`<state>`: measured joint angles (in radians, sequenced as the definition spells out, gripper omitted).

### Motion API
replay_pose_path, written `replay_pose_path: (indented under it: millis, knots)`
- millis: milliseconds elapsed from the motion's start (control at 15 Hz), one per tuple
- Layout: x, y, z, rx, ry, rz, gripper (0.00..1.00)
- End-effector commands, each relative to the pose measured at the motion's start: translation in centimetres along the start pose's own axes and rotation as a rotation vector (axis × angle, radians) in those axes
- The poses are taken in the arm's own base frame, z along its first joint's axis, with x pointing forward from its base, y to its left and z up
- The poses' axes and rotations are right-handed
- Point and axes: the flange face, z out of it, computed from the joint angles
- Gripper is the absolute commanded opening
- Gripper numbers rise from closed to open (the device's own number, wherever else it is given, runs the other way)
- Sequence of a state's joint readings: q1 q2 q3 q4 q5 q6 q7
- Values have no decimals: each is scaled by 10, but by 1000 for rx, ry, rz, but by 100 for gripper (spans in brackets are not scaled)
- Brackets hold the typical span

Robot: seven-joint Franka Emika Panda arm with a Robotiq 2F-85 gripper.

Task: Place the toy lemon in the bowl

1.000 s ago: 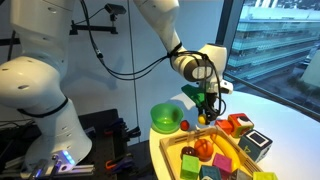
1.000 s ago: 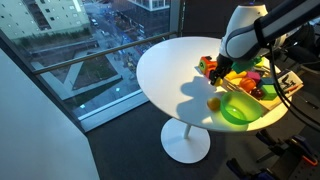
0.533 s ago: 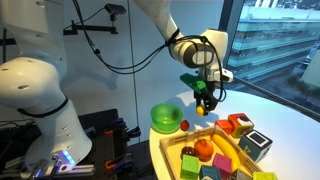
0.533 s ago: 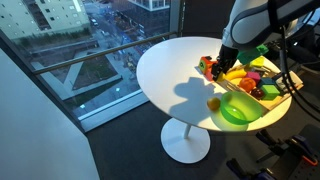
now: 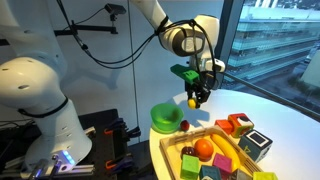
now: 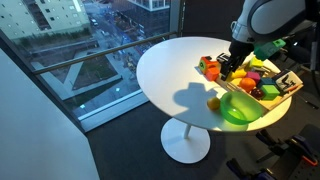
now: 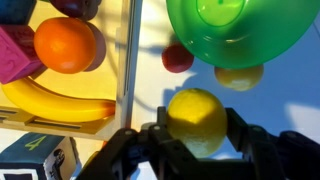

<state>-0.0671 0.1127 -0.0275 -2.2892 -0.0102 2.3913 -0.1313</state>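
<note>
My gripper (image 5: 197,96) is shut on the toy lemon (image 5: 192,102), a small yellow rounded fruit, and holds it in the air above the table. In the wrist view the lemon (image 7: 197,118) sits between the two black fingers of the gripper (image 7: 198,142). The bright green bowl (image 5: 164,118) stands on the table below and to the side of the lemon. It fills the top of the wrist view (image 7: 236,30) and shows in an exterior view (image 6: 238,111). The gripper (image 6: 231,70) hangs over the bare table beside the tray there.
A pale wooden tray (image 5: 192,139) (image 7: 131,60) holds an orange ball (image 7: 65,45), a banana (image 7: 55,102) and coloured blocks. A small red fruit (image 7: 178,57) and another yellow fruit (image 7: 238,75) lie on the white round table (image 6: 170,70) beside the bowl.
The gripper has risen from beside the tray with the lemon in it and has shifted toward the bowl's side of the table.
</note>
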Motion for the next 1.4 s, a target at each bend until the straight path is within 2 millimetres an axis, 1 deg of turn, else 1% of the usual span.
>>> replay_pose_path:
  millis: [0,333,733,1333]
  knots:
    - [-29,-9,-19,15,4,-49,34]
    - [-55,-21,-22,26,-9,-109,34]
    - [-81,-31,-1,34,-94,-158,34]
    - [-99,-36,30,32,-147,-166,34]
